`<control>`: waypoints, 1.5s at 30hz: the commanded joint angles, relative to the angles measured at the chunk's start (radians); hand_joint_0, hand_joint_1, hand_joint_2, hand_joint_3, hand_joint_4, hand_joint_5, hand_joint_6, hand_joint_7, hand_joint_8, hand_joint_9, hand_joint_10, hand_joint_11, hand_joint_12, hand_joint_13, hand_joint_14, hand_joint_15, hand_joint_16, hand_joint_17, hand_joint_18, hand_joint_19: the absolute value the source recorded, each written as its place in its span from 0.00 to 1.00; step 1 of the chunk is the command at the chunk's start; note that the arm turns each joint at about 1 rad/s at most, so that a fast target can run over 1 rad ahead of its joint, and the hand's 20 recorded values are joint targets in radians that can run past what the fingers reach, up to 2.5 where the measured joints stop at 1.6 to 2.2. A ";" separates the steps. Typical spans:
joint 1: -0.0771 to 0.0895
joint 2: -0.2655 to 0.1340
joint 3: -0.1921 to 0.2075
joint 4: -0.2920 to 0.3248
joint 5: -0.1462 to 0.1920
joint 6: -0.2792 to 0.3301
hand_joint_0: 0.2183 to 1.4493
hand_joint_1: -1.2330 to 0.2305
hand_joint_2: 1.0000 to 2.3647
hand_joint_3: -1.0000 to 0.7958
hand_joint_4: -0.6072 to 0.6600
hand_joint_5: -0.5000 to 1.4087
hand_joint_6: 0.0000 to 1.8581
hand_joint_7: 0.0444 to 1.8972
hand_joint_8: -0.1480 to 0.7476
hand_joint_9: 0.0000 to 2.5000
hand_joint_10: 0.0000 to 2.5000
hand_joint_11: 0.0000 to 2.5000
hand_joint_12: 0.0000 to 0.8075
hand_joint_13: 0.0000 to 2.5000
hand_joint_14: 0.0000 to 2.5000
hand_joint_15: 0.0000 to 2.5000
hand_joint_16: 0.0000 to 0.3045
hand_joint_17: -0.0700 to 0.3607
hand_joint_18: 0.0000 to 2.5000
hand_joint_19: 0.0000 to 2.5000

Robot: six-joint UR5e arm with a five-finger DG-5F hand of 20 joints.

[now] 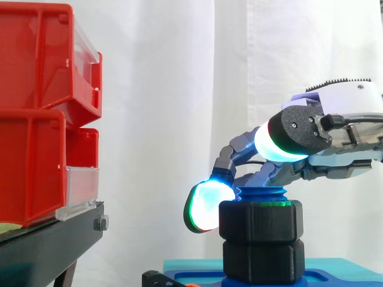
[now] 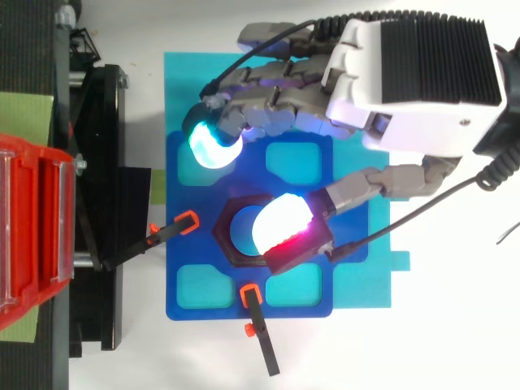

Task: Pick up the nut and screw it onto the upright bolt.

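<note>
A black hex nut [image 1: 260, 221] sits on the upright blue bolt [image 1: 261, 193], whose thread tip shows just above it. From above, the nut [image 2: 229, 236] rings the bolt. A second black hex piece [image 1: 263, 260] lies under it on the blue fixture plate [image 2: 195, 244]. My hand [image 1: 293, 134] reaches in from the right, over the bolt. Its fingers are loosely bent and hold nothing. The thumb pad [image 2: 283, 227] hovers above the nut's right side. A cyan-glowing fingertip [image 1: 206, 206] hangs beside the nut's upper left edge, farther back [image 2: 211, 145].
Red bins [image 1: 42, 107] stand stacked on a black stand [image 1: 54, 245] at the left. The blue plate rests on a cyan mat [image 2: 357, 276]. Two black clamps with orange tips [image 2: 187, 223] [image 2: 252, 296] hold the plate's left and front edges.
</note>
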 commanded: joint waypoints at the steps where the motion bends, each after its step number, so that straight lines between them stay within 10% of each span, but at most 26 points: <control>1: 0.017 0.000 0.000 -0.001 0.016 0.000 0.21 0.67 0.00 0.28 0.63 0.19 0.27 0.34 0.43 0.28 0.00 0.00 0.37 0.16 0.00 0.00 0.13 0.38 0.07 0.01; 20: 0.059 0.000 0.000 -0.010 0.060 0.005 0.21 0.68 0.00 0.28 0.66 0.22 0.27 0.45 0.45 0.29 0.00 0.00 0.38 0.16 0.00 0.00 0.13 0.37 0.06 0.01; 45: 0.051 0.000 -0.002 -0.026 0.054 0.005 0.22 0.64 0.00 0.28 0.59 0.25 0.27 0.75 0.46 0.32 0.00 0.00 0.37 0.18 0.00 0.00 0.13 0.36 0.08 0.02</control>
